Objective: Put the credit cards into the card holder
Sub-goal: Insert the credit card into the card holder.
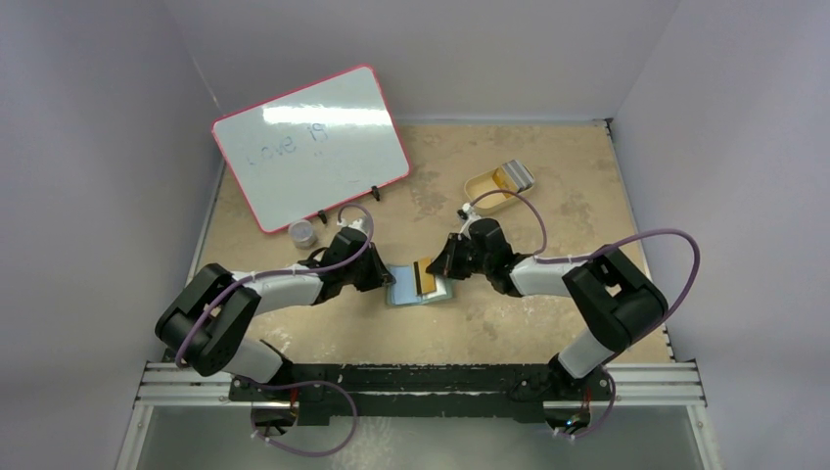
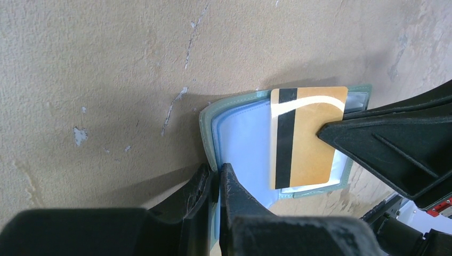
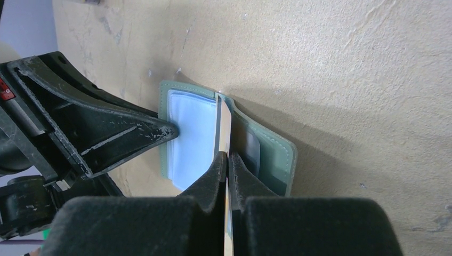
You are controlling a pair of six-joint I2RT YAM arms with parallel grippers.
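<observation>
Right jaws pinch gold card [image 2: 306, 138] over holder [image 2: 240, 133].

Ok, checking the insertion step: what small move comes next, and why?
Probably the right tool should slide the gold card into a pocket: it sits over the open card holder, not yet tucked in, while the left tool clamps the holder's edge.

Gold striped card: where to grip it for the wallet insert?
Pinch the thin gold plastic card across its faces at the long edge opposite the stripe, from the right, as the right fingers do. That leaves the stripe edge free toward the open grey-green card holder.
</observation>
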